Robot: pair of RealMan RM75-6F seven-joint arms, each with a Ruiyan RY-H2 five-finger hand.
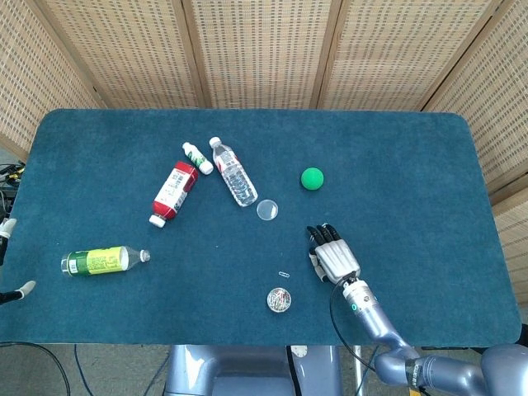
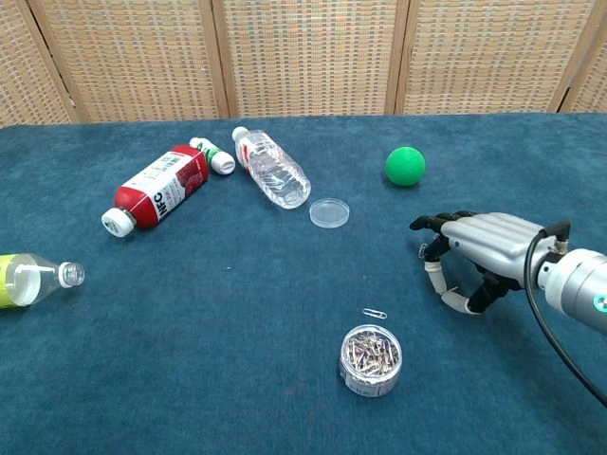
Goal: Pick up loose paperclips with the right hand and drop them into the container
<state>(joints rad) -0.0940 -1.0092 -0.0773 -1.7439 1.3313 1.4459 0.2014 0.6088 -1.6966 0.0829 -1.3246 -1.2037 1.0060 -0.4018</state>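
- Head view: the right hand (image 1: 333,256) is seen from above, palm down over the blue table (image 1: 396,165), fingers stretched toward 12 o'clock and loosely spread; nothing is held in it.
- A single loose paperclip (image 1: 285,274) lies on the cloth at 9 o'clock of the hand, near it but apart.
- The container (image 1: 280,299), round and full of clips, stands just at 6 o'clock of the paperclip.
- A clear lid (image 1: 267,209) lies at 12 o'clock of the paperclip; a green ball (image 1: 312,178) rests beyond the hand at 12 o'clock.
- A clear bottle (image 1: 233,172), a red bottle (image 1: 174,192), a small white bottle (image 1: 197,157) and a green-labelled bottle (image 1: 103,261) lie on their sides toward 10 and 9 o'clock.
- The left hand is only partly shown, at the left edge.
- Chest view: the right hand (image 2: 474,256) is shown from the side, hovering with fingers arched downward and thumb tip meeting the index fingertip, empty; whether the fingertips touch the cloth cannot be told.
- The paperclip (image 2: 375,314) lies at 8 o'clock of the hand, with the container (image 2: 371,359) just at 6 o'clock of it.
- Only here is the hand's curl seen; the green-labelled bottle (image 2: 33,278) is cut off by the frame edge.
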